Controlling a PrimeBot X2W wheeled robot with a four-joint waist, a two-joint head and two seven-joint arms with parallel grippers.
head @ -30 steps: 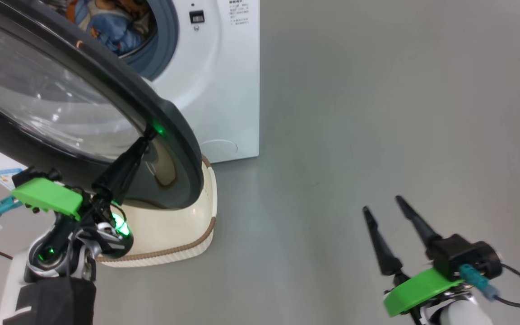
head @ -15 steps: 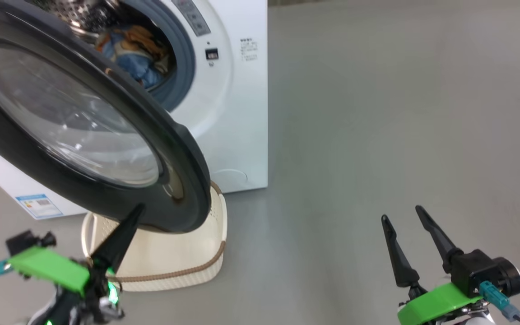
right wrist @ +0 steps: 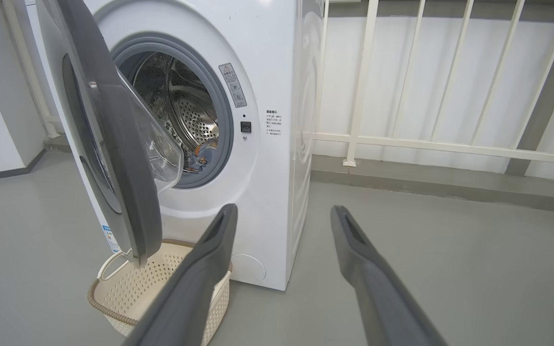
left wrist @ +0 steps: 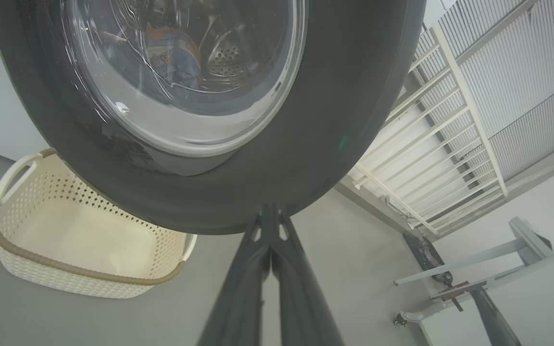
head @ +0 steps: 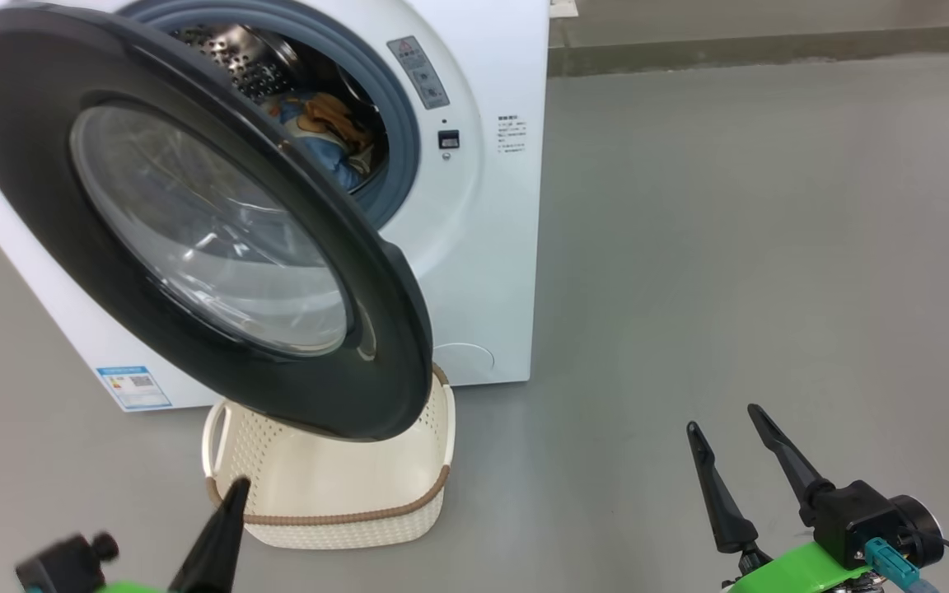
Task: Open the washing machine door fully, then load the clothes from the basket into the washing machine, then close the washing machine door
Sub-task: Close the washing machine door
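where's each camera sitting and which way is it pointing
Head: on the head, facing down and forward at the washing machine door and basket; left gripper lower left, right gripper lower right.
Left wrist: on that wrist, looking up along shut fingers at the door.
Right wrist: on that wrist, facing the washing machine between open fingers.
All three share door and basket.

One washing machine (head: 474,247). One washing machine door (head: 21,181), frame left. One basket (head: 343,519), lower centre. Two claws: left claw (left wrist: 270,216), right claw (head: 723,420). Clothes (head: 326,132) in one drum (head: 244,58): number unclear. One blue label sticker (head: 134,387).
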